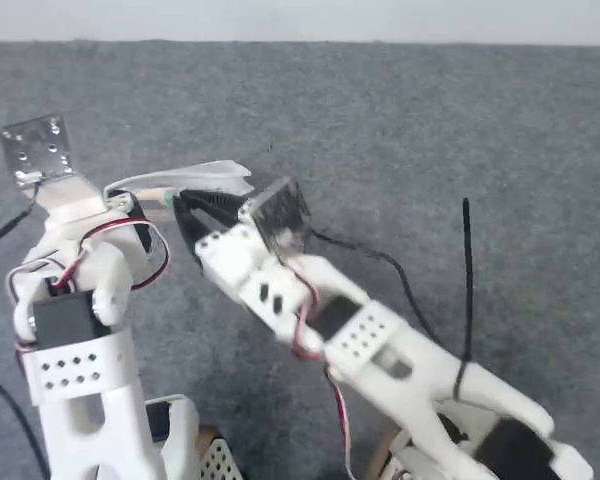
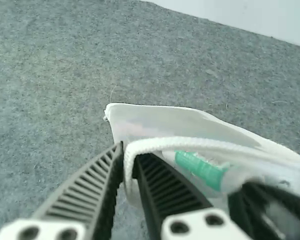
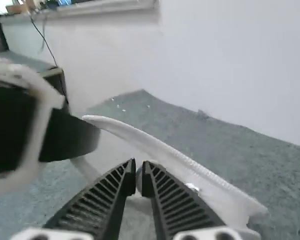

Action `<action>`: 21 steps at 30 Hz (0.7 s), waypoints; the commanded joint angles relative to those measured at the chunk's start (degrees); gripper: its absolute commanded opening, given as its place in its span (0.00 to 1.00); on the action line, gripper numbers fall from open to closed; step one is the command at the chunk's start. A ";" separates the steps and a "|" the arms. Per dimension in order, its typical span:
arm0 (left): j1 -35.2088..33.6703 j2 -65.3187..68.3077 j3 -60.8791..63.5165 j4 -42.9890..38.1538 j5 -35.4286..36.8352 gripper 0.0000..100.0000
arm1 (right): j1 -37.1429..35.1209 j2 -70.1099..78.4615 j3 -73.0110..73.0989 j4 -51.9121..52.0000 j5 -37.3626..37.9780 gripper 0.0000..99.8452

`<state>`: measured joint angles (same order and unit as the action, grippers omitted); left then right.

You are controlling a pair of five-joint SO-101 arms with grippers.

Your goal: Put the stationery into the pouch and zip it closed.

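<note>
A translucent white pouch [image 1: 195,182] hangs above the grey carpet between the two arms. My left gripper [image 2: 128,159] is shut on its white zipper rim [image 2: 190,144]. A green pen [image 2: 200,169] lies inside the pouch. My right gripper [image 3: 138,174] comes in from the other side, its black fingers [image 1: 208,207] pressed together in the pouch's open mouth at the end of the pen, apparently pushing it in. A small zipper part [image 3: 191,188] shows beside its finger. The left gripper's black finger [image 3: 45,135] is close by in the right wrist view.
Grey carpet [image 1: 430,130] covers the table up to a pale wall [image 1: 300,18] at the back. A black cable [image 1: 467,270] trails along the right arm [image 1: 380,345]. A metal bracket [image 1: 37,148] sits at the far left.
</note>
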<state>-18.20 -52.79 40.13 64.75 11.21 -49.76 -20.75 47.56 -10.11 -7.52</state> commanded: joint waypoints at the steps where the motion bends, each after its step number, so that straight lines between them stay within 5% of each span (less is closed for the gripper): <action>1: -0.44 -2.46 -1.71 -2.11 1.14 0.01 | 2.59 2.42 -10.55 16.13 -1.41 0.03; 11: -2.20 -2.73 -1.71 -2.02 1.32 0.01 | 5.85 -12.62 -15.03 41.01 -5.98 0.04; 21: -7.91 -2.81 -2.24 -2.46 5.19 0.01 | 10.42 -20.00 -15.12 47.43 0.26 0.04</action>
<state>-24.53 -52.79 40.13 64.75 14.37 -40.26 -37.89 35.52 37.01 -9.63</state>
